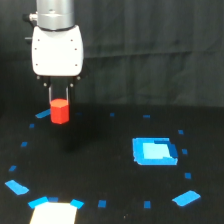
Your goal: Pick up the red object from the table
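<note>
The red object (60, 111), a small red-orange block with a faceted top, sits between the two thin fingers of my gripper (59, 102) at the exterior view's left. The fingers close against its upper sides. The block appears lifted a little above the black table (100, 165), with a faint dark shadow below it. The white gripper body (57, 50) hangs straight down above it.
A bright blue square patch (154, 151) lies on the table toward the exterior view's right. Small blue tape marks (17, 187) dot the surface around it. A bright white patch (54, 213) shows at the bottom edge. A dark curtain hangs behind.
</note>
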Controlling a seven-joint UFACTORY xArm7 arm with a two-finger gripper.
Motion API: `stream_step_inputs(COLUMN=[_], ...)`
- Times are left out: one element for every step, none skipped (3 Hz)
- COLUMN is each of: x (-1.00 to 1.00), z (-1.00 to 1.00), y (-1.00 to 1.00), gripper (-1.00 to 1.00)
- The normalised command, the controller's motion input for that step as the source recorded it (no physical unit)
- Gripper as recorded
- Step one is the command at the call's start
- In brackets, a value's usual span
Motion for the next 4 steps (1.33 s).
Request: stream_step_inputs(x=[0.05, 0.14, 0.05, 0.18], z=[0.74, 0.6, 0.09, 0.2], y=[-0.26, -0.42, -0.14, -0.07], gripper=[-0.65, -1.0, -0.95, -1.0])
